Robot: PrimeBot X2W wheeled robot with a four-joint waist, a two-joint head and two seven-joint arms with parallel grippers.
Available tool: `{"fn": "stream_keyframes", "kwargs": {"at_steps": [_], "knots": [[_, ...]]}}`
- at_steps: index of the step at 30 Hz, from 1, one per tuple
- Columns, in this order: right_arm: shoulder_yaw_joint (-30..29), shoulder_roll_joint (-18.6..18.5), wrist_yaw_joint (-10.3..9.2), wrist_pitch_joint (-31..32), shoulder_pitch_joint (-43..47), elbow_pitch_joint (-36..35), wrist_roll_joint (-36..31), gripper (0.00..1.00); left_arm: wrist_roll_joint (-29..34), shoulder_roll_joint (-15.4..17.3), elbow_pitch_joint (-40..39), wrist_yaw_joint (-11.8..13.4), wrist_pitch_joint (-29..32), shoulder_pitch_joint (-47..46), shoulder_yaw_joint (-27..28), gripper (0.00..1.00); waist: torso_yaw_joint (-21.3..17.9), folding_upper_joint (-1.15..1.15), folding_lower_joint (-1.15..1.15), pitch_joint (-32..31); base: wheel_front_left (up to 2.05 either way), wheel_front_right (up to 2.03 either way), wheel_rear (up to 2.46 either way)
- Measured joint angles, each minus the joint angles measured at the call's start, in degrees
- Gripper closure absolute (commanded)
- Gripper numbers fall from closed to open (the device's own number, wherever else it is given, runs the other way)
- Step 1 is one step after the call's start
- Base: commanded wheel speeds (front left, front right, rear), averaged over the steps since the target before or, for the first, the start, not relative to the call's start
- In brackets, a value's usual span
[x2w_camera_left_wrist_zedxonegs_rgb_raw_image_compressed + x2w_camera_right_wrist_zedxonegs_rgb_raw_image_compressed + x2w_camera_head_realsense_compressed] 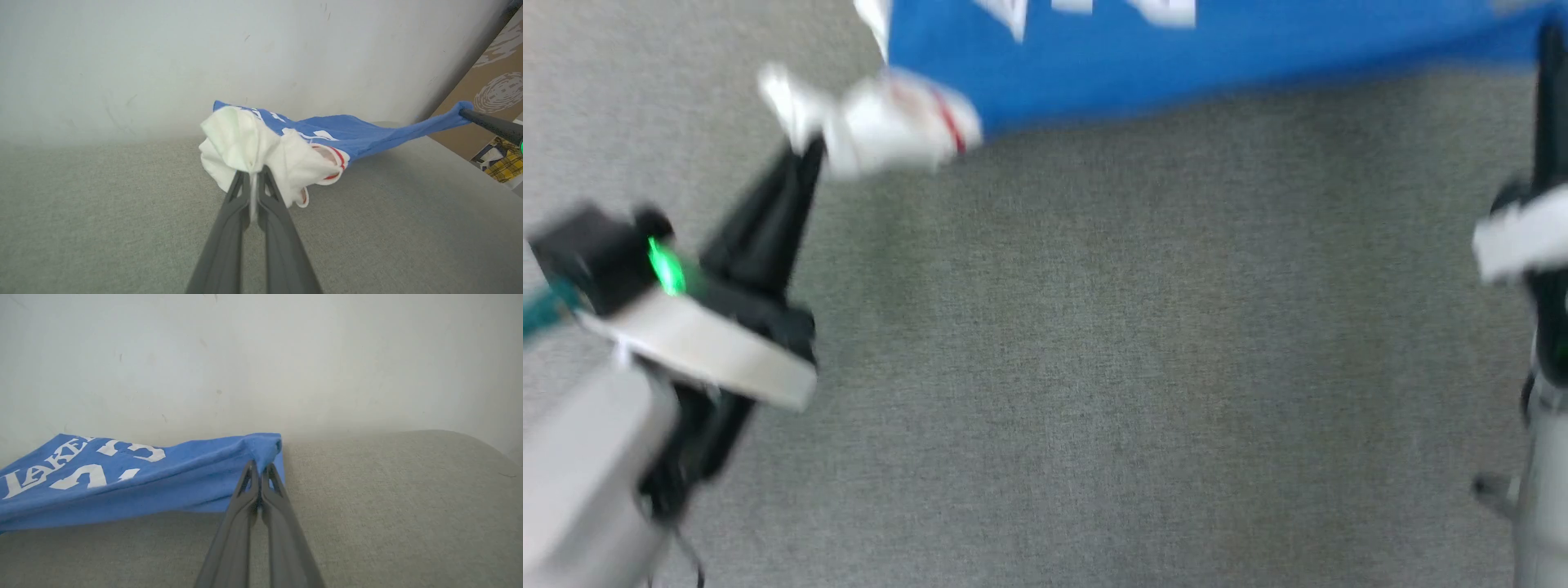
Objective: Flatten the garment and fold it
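The garment (1176, 57), royal blue with white lettering, hangs stretched above the grey surface between my two grippers. My left gripper (253, 173) is shut on its bunched white sleeve (245, 143), which has red-striped trim; in the blurred head view that gripper (809, 155) points up at the sleeve (882, 122). My right gripper (260, 467) is shut on a blue corner of the garment (122, 477), whose "LAKERS" print faces the camera. Its dark finger (490, 124) also reaches in from the right of the left wrist view, pulling the blue cloth taut.
A grey fabric-covered surface (1094, 367) lies below the garment, backed by a pale wall (286, 355). Past the surface's right edge in the left wrist view are a brown patterned floor (494, 85) and a yellow plaid cloth (506, 165).
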Motion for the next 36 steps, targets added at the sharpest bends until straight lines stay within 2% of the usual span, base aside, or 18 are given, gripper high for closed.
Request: {"fn": "stream_keyframes", "kwargs": {"at_steps": [7, 13, 18, 23, 30, 36], "knots": [[-1.8, 1.4, 0.0, 2.6, 14.6, -0.6, 3.3, 1.0, -2.9, 0.2, -2.2, 3.3, 0.4, 13.6, -2.4, 1.0, 0.2, 0.0, 0.0, -5.7, 0.0, 0.0, 0.0], [-3.5, 1.7, 0.07, 7.1, 23.7, 1.0, 4.8, 1.0, -7.4, 2.2, -1.6, 4.1, 5.1, 21.3, -5.6, 1.0, 0.6, 0.0, 0.01, -10.4, 0.0, 0.0, 0.0], [-3.2, 1.7, 0.07, 14.6, 31.2, 2.6, 6.1, 1.0, -11.8, 2.4, 0.0, 4.1, 10.3, 27.0, -9.3, 1.0, 1.2, 0.0, 0.01, -14.0, 0.0, 0.0, 0.0], [-2.4, 0.2, 0.07, 20.0, 36.4, 2.5, 7.1, 1.0, -16.0, 2.1, 1.3, 4.1, 13.0, 31.5, -11.1, 1.0, 1.6, 0.0, 0.01, -17.3, 0.0, 0.0, 0.0], [-0.9, -2.7, 0.08, 26.8, 42.7, 2.8, 8.2, 1.0, -20.0, 1.7, 1.5, 5.4, 15.7, 36.2, -12.8, 1.0, 2.0, 0.0, 0.01, -21.4, 0.0, 0.0, 0.0], [-1.0, -3.9, 0.07, 29.3, 47.0, 3.9, 10.5, 1.0, -23.2, 2.0, -0.1, 6.3, 16.7, 39.9, -13.2, 1.0, 2.3, 0.0, 0.02, -24.3, 0.0, 0.0, 0.0]]}}
